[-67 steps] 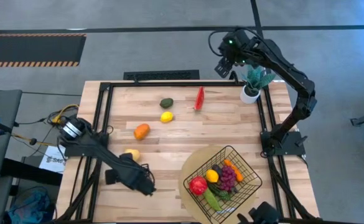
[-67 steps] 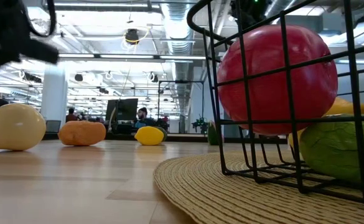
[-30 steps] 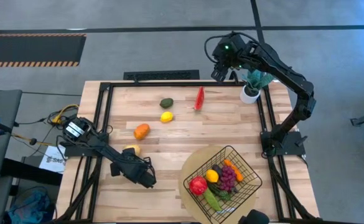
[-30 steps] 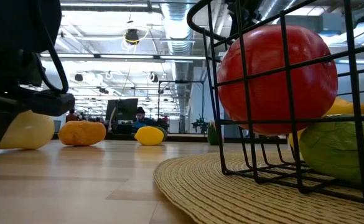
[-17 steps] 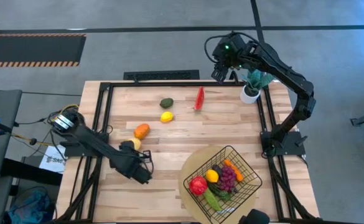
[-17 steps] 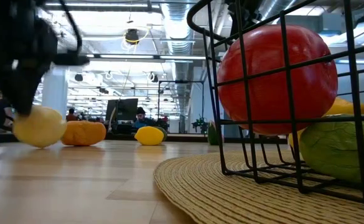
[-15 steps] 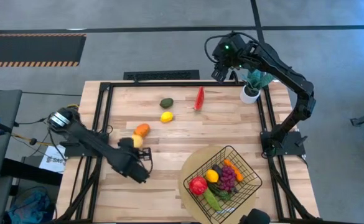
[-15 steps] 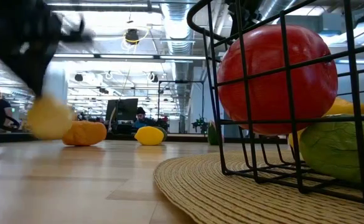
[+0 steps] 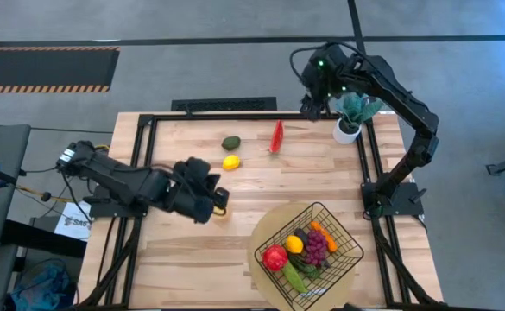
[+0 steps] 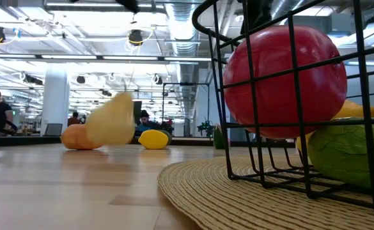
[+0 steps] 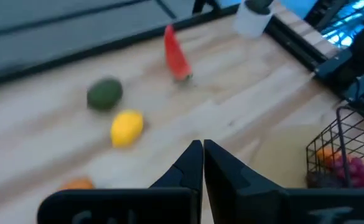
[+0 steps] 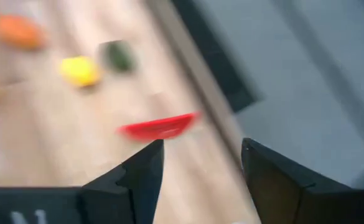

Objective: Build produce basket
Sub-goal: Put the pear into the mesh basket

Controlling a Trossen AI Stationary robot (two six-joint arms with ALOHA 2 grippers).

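Note:
My left gripper [image 9: 218, 199] is raised over the table's middle left. Its fingers are shut, and the left wrist view shows nothing between their tips [image 11: 203, 147]. A pale yellow pear [image 10: 110, 121] shows blurred and tilted, low over the wood. From above only a bit of the pear [image 9: 222, 210] peeks out beside the gripper. I cannot tell whether it touches the table. My right gripper [image 12: 200, 144] hangs open above the far edge, beyond and to the right of the red watermelon slice [image 12: 160, 126]. The black wire basket [image 9: 321, 216] holds several fruits.
An avocado [image 9: 230, 142], a lemon [image 9: 231, 161] and the watermelon slice [image 9: 276, 136] lie on the far half of the table. An orange [image 10: 77, 137] lies under my left arm. The basket stands on a round woven mat [image 10: 193, 185] at the near right. A potted plant [image 9: 349, 117] stands at the far right corner.
My left gripper has risen steeply from the near left, swung toward the table's right and far side, and rolled its wrist. The pear at first came up off the wood below the fingers. It has travelled right past the orange and now shows low and blurred, with the gripper far above it.

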